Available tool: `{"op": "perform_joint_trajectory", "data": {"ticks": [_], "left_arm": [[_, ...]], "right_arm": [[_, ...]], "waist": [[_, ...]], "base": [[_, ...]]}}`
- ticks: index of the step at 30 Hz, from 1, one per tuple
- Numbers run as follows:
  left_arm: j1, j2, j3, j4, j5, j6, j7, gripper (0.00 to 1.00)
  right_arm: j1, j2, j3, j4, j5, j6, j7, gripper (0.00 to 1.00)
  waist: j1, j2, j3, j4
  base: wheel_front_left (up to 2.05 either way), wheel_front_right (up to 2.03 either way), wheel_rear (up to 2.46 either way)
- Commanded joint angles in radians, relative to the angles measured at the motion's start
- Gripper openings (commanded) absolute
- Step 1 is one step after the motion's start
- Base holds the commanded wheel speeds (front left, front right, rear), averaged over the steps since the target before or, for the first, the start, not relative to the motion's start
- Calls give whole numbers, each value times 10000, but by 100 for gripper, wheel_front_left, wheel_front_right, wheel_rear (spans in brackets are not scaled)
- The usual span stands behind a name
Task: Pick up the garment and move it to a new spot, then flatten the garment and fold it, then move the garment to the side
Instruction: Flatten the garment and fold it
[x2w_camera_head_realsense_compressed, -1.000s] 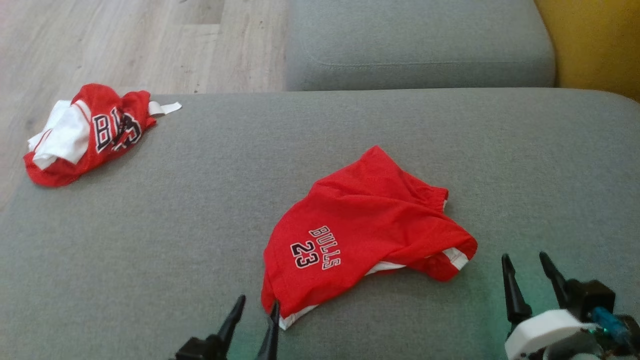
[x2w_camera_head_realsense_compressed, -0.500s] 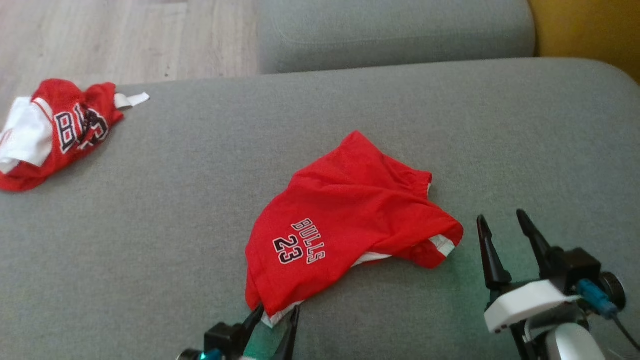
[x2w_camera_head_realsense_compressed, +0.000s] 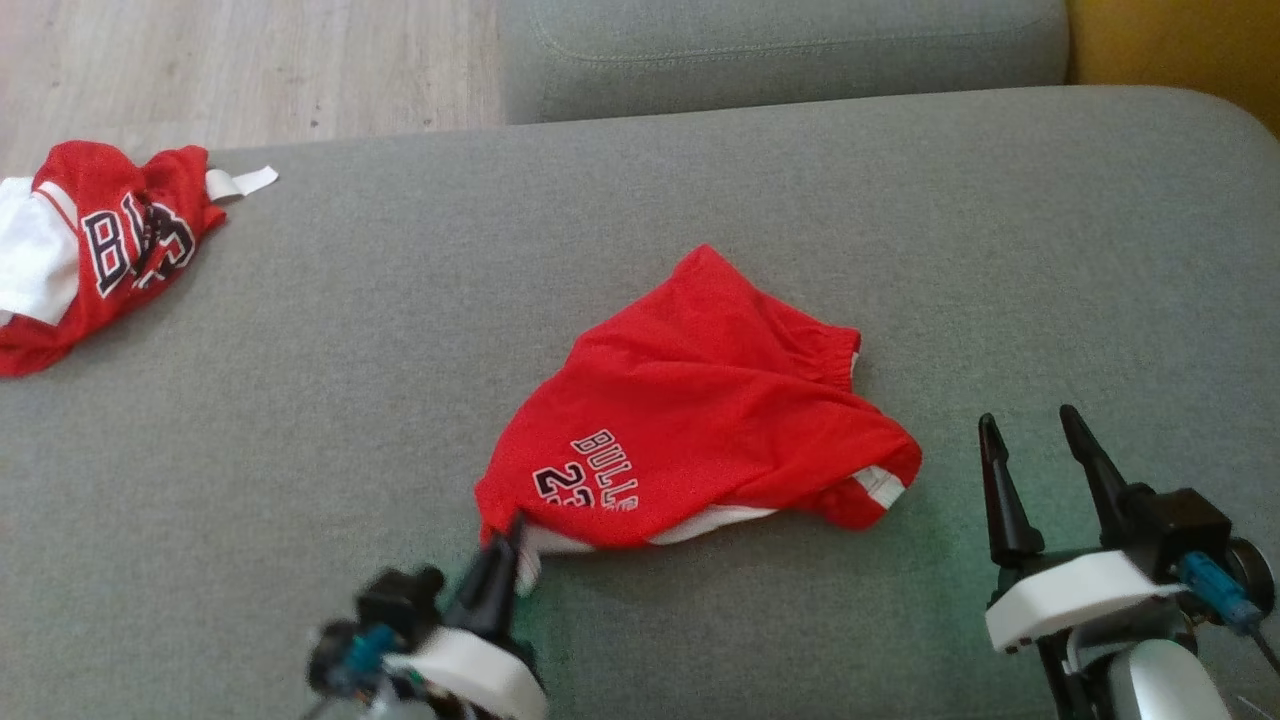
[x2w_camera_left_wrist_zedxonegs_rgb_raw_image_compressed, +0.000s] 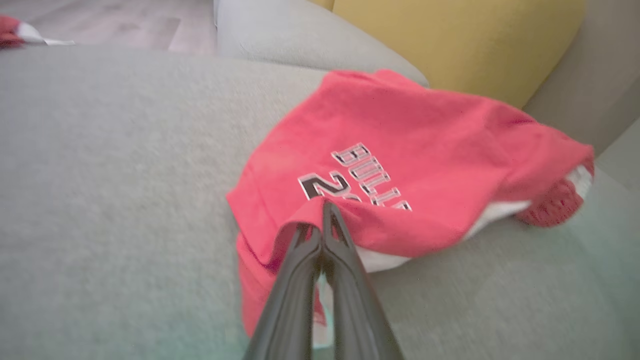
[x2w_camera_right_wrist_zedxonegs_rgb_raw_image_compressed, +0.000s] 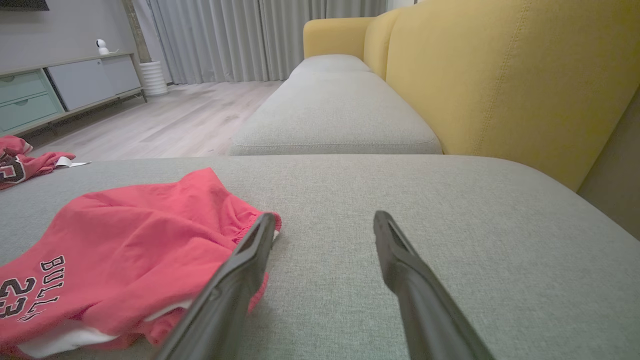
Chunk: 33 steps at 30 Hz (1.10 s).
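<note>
The garment (x2w_camera_head_realsense_compressed: 700, 410) is a pair of red shorts with white trim and black "BULLS 23" lettering, lying crumpled in the middle of the grey sofa cushion (x2w_camera_head_realsense_compressed: 400, 330). My left gripper (x2w_camera_head_realsense_compressed: 505, 535) is shut on the garment's near-left hem, which is pulled up into a small peak. In the left wrist view the garment (x2w_camera_left_wrist_zedxonegs_rgb_raw_image_compressed: 400, 150) spreads away from my left gripper (x2w_camera_left_wrist_zedxonegs_rgb_raw_image_compressed: 322, 210), whose closed tips pinch red fabric. My right gripper (x2w_camera_head_realsense_compressed: 1030, 435) stands open to the right of the garment, holding nothing. The right wrist view has my right gripper (x2w_camera_right_wrist_zedxonegs_rgb_raw_image_compressed: 325, 222) beside the garment (x2w_camera_right_wrist_zedxonegs_rgb_raw_image_compressed: 130, 240).
A second red and white jersey (x2w_camera_head_realsense_compressed: 90, 250) lies bunched at the cushion's far-left edge. Beyond lie a wooden floor (x2w_camera_head_realsense_compressed: 250, 70), another grey cushion (x2w_camera_head_realsense_compressed: 780, 45) and a yellow backrest (x2w_camera_right_wrist_zedxonegs_rgb_raw_image_compressed: 500, 75). Bare cushion surrounds the garment.
My left gripper has closed on the garment's near-left hem and lifted it, folding the "23" lettering partly under. The head camera has shifted; my right gripper stays open.
</note>
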Motion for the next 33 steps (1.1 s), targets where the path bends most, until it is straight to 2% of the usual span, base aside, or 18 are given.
{"op": "perform_joint_trajectory", "data": {"ticks": [1,7,15,18,19,20,21,33], "left_arm": [[-646,340,637,-368,-60,76,-122,0],[-1226,1000,1191,44,-83,-5,-125,0],[-1913,1226,1370,602,-87,-169,-126,0],[-2059,1226,1447,655,15,-184,-127,26],[-2086,1202,1472,631,47,-193,-127,45],[-2088,1165,1505,584,73,-201,-127,80],[-2013,1095,1576,473,124,-216,-127,100],[-370,770,2269,-986,440,-109,-127,100]], "right_arm": [[-532,-36,168,-392,18,40,-131,100],[-791,-28,161,-418,112,40,-221,100],[-1028,-26,122,-286,183,40,-409,100],[-1075,-25,140,-173,231,40,-506,100],[-1078,-25,142,-140,238,40,-530,100],[-1076,-25,140,-105,243,40,-552,100],[-1056,-25,126,-27,267,40,-584,100],[-531,-25,257,239,447,40,-830,100]], "waist": [[-1,0,80,-19],[-1,0,408,-223],[-1,0,810,-465],[-1,0,859,-514],[-1,0,854,-520],[-1,0,833,-518],[-1,0,742,-488],[-1,0,-479,111]], "base": [[0,0,0],[0,0,0],[0,0,0],[0,0,0],[0,0,0],[0,0,0],[0,0,0],[0,0,0]]}}
